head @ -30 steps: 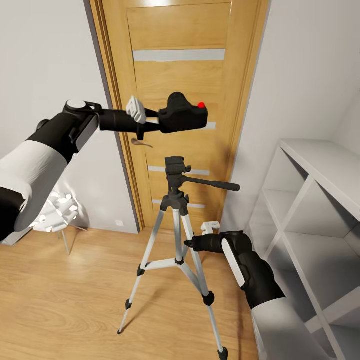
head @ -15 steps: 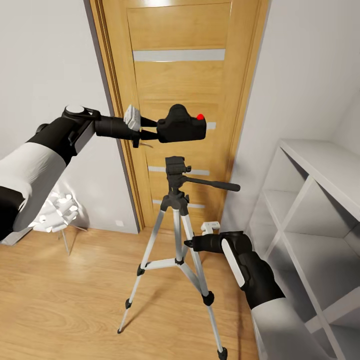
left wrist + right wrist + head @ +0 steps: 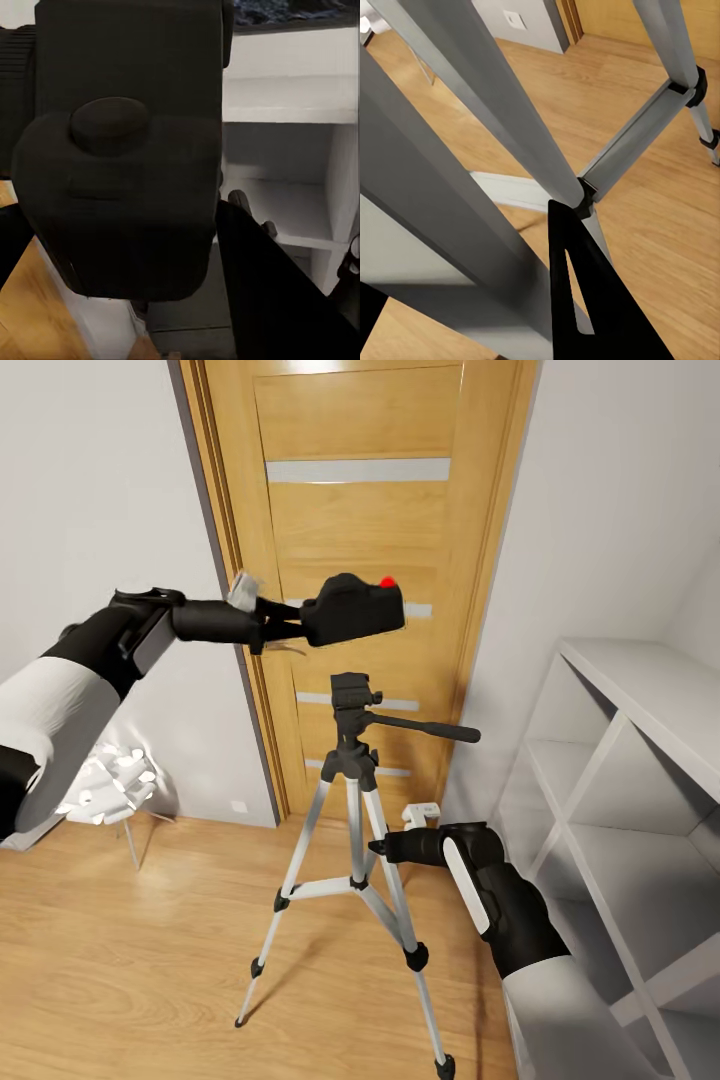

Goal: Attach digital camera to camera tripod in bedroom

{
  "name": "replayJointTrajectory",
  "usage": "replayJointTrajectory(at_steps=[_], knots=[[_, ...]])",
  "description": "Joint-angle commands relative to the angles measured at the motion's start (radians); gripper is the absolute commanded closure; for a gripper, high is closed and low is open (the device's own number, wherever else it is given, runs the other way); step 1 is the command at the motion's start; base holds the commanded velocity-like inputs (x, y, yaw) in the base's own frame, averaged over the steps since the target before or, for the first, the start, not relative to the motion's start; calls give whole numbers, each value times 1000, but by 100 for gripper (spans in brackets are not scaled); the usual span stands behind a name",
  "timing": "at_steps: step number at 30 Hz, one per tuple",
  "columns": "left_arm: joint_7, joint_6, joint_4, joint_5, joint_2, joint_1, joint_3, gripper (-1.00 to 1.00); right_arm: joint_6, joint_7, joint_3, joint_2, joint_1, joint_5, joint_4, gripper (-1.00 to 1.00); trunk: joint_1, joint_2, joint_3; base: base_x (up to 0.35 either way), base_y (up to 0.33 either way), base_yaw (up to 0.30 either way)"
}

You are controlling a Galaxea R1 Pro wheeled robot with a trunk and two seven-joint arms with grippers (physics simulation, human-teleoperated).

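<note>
While the robot is facing the oak door, the scene is reading near to far like this:

Right claw (image 3: 378,848): lying low and right of centre in the head view, its tip touching a silver leg of the camera tripod (image 3: 352,800); in the right wrist view the legs (image 3: 502,142) are passing close between dark fingers (image 3: 585,300), but I cannot tell whether it is pinching a leg.

Camera tripod: standing upright on the plank floor (image 3: 150,950) at frame centre, pan handle pointing right.

Left claw (image 3: 290,626): reaching in from the left edge and pinching the digital camera (image 3: 352,610).

Digital camera: hanging in the air just above the tripod head, apart from it, red dot uppermost; its black body (image 3: 124,150) is looming large in the left wrist view.

Shelving (image 3: 640,780): sitting at the right edge.

Door (image 3: 360,510): standing behind everything.
</note>
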State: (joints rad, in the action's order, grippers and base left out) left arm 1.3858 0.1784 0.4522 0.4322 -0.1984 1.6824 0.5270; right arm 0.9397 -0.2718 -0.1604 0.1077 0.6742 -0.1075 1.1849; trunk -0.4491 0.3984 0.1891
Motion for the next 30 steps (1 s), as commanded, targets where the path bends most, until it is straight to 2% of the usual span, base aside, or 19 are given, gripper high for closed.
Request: replayJointTrajectory(at_steps=[1,2,3,4,6,7,10,12,15,21,30], knots=[[2,8,13,22,-14,-6,7,100,1,5,1,0,1,24,-5,100,-1,2,2,0,0,0],[2,8,33,32,-28,-15,7,100,1,5,1,0,1,24,-5,100,-1,2,2,0,0,0],[1,13,112,45,-65,-64,6,100,1,6,1,0,1,25,-5,100,-1,2,2,0,0,0],[-3,28,173,48,-90,-103,5,100,1,6,1,0,1,25,-5,100,-1,2,2,0,0,0],[-11,64,235,51,-114,-135,5,100,1,6,1,0,1,25,-5,100,-1,2,2,0,0,0],[-48,164,379,53,-140,-187,5,100,0,6,1,0,1,25,-5,100,-1,2,2,0,0,0],[-94,215,450,54,-143,-210,5,100,1,6,1,0,1,25,-5,100,-1,2,2,0,0,0],[-166,274,522,53,-146,-227,5,100,1,6,1,-1,1,25,-5,100,-1,2,2,0,0,0],[-217,305,587,53,-147,-253,4,100,1,6,1,-1,1,25,-5,100,-1,2,2,0,0,0],[-227,311,604,55,-147,-261,5,100,1,6,1,-1,1,25,-5,100,-1,2,2,0,0,0],[-230,312,599,75,-147,-263,4,100,2,6,1,0,1,25,-5,100,-1,2,2,0,0,0]])
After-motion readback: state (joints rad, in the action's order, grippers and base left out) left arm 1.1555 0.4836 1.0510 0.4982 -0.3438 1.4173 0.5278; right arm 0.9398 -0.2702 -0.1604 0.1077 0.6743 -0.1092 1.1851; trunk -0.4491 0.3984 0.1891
